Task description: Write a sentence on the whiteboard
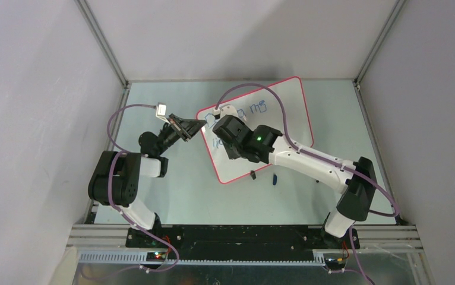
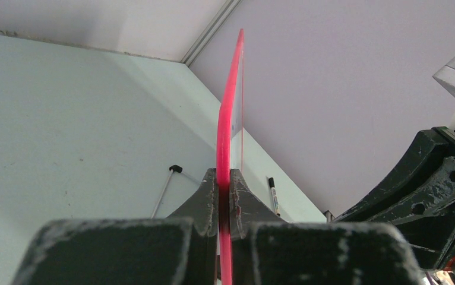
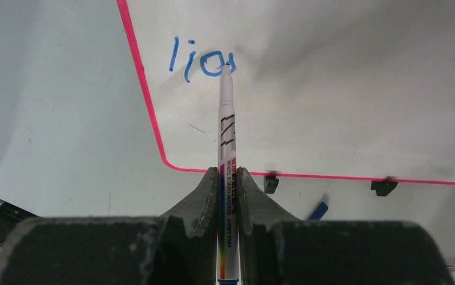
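The whiteboard (image 1: 290,119) lies tilted across the table's middle, white with a thin red-pink rim. My left gripper (image 1: 200,127) is shut on its left edge; in the left wrist view the rim (image 2: 230,107) runs edge-on between the fingers of that gripper (image 2: 224,175). My right gripper (image 3: 228,172) is shut on a white marker (image 3: 227,136), whose tip touches the board at the end of blue letters (image 3: 201,62). This sentence shows as two blue lines, an upper one (image 1: 252,108) and a lower one (image 1: 216,142) partly hidden under the right gripper (image 1: 218,119).
Two black clip feet (image 3: 271,182) (image 3: 384,186) sit on the board's near edge. A blue marker cap (image 1: 274,178) lies on the table just in front of that edge. Another marker (image 2: 273,196) lies on the table in front of the board. Grey walls enclose the table.
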{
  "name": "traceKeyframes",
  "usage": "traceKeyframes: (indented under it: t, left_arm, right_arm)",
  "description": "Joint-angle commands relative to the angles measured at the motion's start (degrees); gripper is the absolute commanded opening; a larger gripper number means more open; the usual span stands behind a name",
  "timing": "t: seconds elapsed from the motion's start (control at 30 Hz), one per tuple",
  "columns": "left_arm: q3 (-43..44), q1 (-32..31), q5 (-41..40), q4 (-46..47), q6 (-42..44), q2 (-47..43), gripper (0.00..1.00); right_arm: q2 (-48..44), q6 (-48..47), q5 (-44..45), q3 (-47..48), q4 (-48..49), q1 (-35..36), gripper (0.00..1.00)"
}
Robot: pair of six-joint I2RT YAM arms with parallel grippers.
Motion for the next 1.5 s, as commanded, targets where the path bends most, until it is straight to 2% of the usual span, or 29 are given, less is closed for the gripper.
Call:
traceKeyframes:
  t: [0.0, 1.07, 1.47]
  left_arm:
    - [-0.8, -0.6, 1.6, 2.9, 4.0, -1.7, 0.0]
    - [-0.8, -0.6, 1.6, 2.9, 4.0, -1.9, 0.0]
    - [-0.9, -0.6, 1.6, 2.9, 4.0, -1.9, 0.0]
  right_arm:
    - [1.0, -0.4, 0.1, 2.9, -0.3, -0.5, 0.0]
    - [4.1, 0.1, -2.2, 3.4, -0.7, -1.7, 0.0]
    - [2.4, 1.7, -2.0, 0.0, -1.6, -1.1, 0.0]
